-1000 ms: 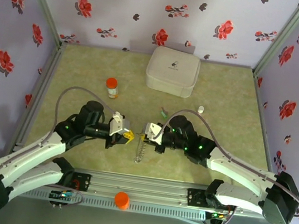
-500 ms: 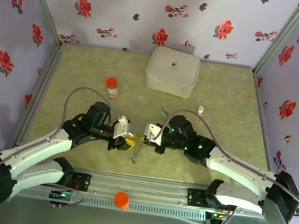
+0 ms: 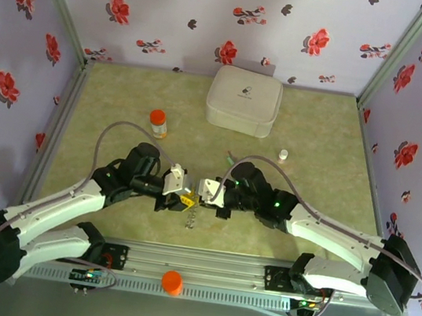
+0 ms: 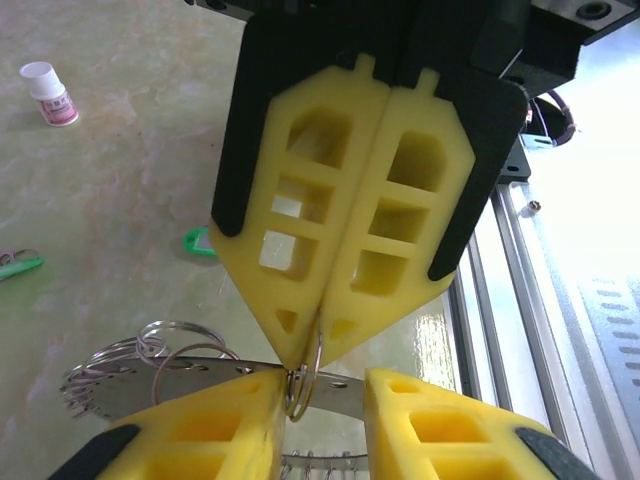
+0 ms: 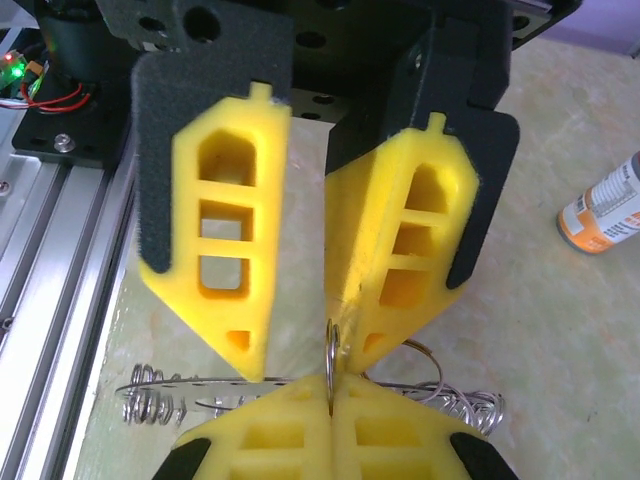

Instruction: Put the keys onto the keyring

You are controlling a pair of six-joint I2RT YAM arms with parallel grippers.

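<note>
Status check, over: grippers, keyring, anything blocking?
Right gripper shut on keyring. Left gripper open, jaws either side of it. Green keys lying loose, none threaded. Nothing in the way.

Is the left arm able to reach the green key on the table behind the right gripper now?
Probably not directly. The right gripper, shut on a small metal ring, stands between the open left gripper and the green key; going around it looks possible.
</note>
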